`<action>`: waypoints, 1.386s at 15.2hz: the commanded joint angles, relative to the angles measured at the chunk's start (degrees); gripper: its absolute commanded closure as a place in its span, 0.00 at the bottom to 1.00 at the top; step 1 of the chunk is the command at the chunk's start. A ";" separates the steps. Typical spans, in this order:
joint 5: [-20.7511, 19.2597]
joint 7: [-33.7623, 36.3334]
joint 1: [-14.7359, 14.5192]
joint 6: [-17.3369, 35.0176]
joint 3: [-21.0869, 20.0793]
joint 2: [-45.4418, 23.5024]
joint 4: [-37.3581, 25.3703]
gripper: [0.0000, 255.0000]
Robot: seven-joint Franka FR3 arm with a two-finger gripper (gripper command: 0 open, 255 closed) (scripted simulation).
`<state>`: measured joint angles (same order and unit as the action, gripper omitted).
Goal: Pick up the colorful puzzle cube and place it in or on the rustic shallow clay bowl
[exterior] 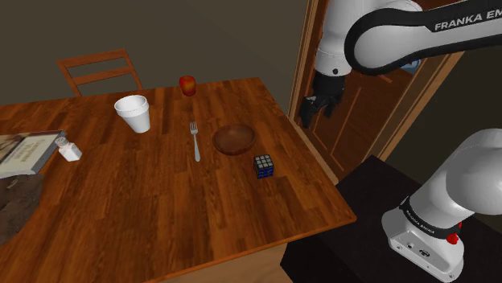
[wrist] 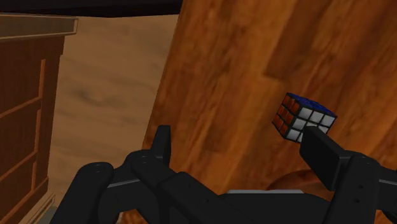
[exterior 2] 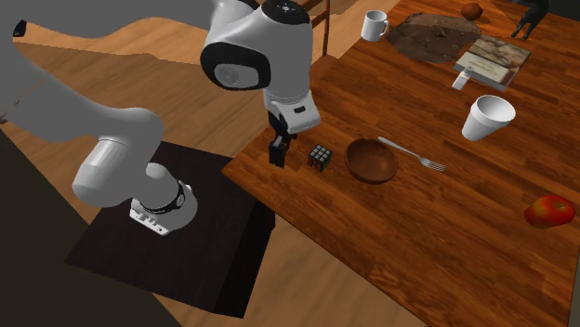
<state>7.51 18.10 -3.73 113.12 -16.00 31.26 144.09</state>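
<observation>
Cube (exterior: 264,166) beside shallow round brown bowl (exterior: 234,141)

1. Bare brown wooden tabletop (exterior: 161,201) lies between the black two-finger gripper (exterior: 315,108), fingers spread at the table's edge, and the multicoloured puzzle cube (exterior: 264,166).
2. The brown shallow bowl (exterior: 234,139) sits just beside the cube, not touching.
3. A silver fork (exterior: 194,141) lies just beyond the bowl; a white cup (exterior: 133,112) stands well apart.

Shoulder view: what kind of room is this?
Probably a home dining area: a wooden table with a wooden chair at its far side, laid with a fork, a white cup and a brown bowl.
</observation>
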 commanded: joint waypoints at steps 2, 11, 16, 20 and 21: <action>0.61 3.71 -0.25 5.57 -3.13 -5.63 -0.41 0.00; -4.29 16.66 0.27 19.64 -10.97 -25.08 -5.77 0.00; -9.93 23.51 -0.26 24.37 -12.36 -34.19 -9.36 0.00; -12.02 24.99 -0.46 27.37 -12.04 -36.85 -8.65 0.00; -12.59 25.40 -0.53 28.11 -11.92 -37.54 -8.51 0.00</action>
<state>-4.57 43.18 -4.24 140.35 -28.03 -5.68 135.23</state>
